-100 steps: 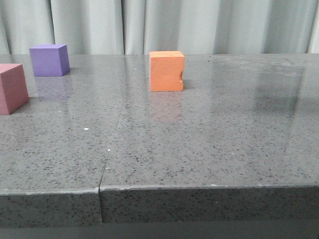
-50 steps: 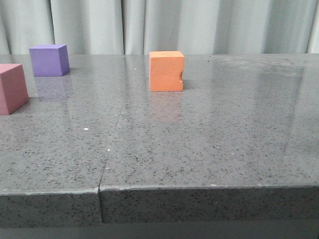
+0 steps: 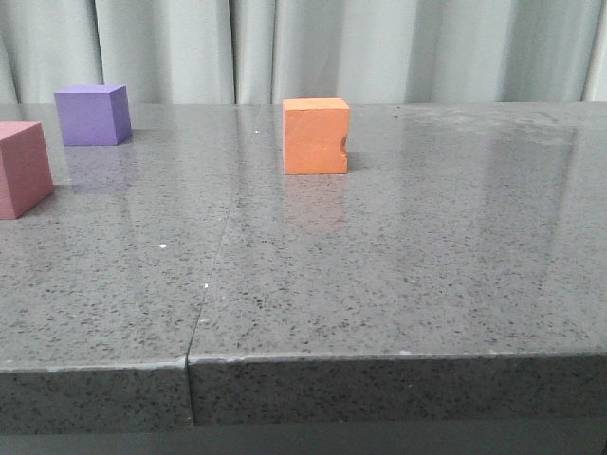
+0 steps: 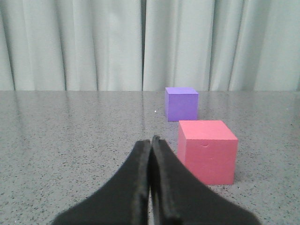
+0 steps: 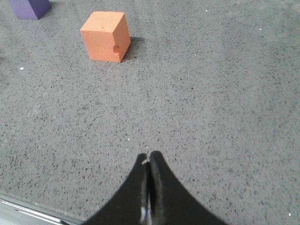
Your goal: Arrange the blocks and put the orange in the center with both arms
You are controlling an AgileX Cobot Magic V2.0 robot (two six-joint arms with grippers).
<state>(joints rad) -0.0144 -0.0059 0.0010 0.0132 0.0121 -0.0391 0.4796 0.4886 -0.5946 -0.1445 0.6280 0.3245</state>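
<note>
On the grey speckled table (image 3: 379,284), the orange block (image 3: 316,136) is seen standing upright near the far middle, its small notch on the right side, while the purple block (image 3: 92,115) is set far back on the left and the pink-red block (image 3: 23,169) sits nearer at the left edge, cut off by the frame. The left gripper (image 4: 151,140) is shown with its fingers pressed together and empty, just beside the pink-red block. The right gripper (image 5: 149,157) is likewise closed on nothing, well apart from the orange block.
</note>
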